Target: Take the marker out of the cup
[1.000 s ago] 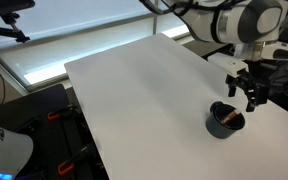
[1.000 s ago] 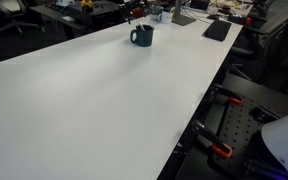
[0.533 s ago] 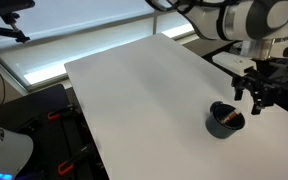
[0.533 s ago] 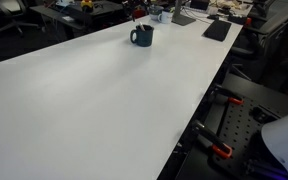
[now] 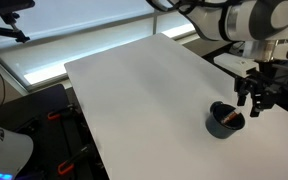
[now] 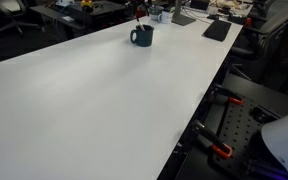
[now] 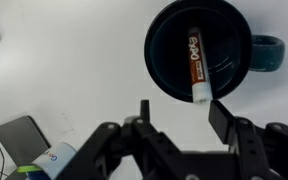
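Observation:
The dark blue-grey cup [image 7: 199, 48] stands on the white table, with a handle on its right side in the wrist view. The reddish-orange marker [image 7: 195, 66] lies inside it, its white end resting on the cup's near rim. My gripper [image 7: 182, 116] is partly open and empty, hovering above the table just short of the cup, its fingers [image 7: 222, 118] not yet around the marker's white end. In an exterior view the gripper [image 5: 254, 98] hangs above and just right of the cup [image 5: 225, 121]. The cup [image 6: 142, 36] also stands far off in an exterior view.
The cup stands close to the table's long side edge [image 5: 284, 125]. A monitor stand's grey base [image 7: 24, 140] lies on the table to the left of my gripper. A dark keyboard [image 6: 217, 30] lies on the table's far end, and desk clutter lies beyond the table.
My gripper has shifted slightly to the right beside the cup and partly closed. The cup and the marker have not moved.

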Robot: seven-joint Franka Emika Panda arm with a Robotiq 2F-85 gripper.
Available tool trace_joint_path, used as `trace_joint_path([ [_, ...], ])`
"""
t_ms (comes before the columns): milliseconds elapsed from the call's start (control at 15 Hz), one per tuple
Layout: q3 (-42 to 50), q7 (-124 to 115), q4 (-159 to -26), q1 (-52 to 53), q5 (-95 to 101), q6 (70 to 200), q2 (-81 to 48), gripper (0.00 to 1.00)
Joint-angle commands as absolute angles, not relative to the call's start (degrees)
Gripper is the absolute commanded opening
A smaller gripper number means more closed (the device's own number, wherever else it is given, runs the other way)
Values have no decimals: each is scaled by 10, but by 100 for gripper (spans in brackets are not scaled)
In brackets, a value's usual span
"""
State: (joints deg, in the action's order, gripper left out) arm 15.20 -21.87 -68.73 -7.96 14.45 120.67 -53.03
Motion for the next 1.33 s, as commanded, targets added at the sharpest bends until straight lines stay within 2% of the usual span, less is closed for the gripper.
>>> trace_joint_path([
  [0,156,-217,-690,-72,138,1193,-527,71],
  [67,155,-214,-691,-72,138,1193,-528,74],
  [200,153,-210,-691,-71,138,1192,-531,64],
  [333,153,-209,-691,-70,137,1190,-534,61],
  [733,152,-209,-685,-67,137,1182,-545,62],
  [800,152,-208,-685,-67,136,1181,-544,58],
  [867,151,-208,-684,-67,136,1180,-544,39],
  [933,151,-208,-683,-67,136,1180,-544,35],
  [1000,151,-207,-684,-67,136,1180,-544,35],
  [1067,151,-207,-684,-67,136,1180,-544,28],
  [1267,150,-205,-682,-67,136,1180,-545,22],
])
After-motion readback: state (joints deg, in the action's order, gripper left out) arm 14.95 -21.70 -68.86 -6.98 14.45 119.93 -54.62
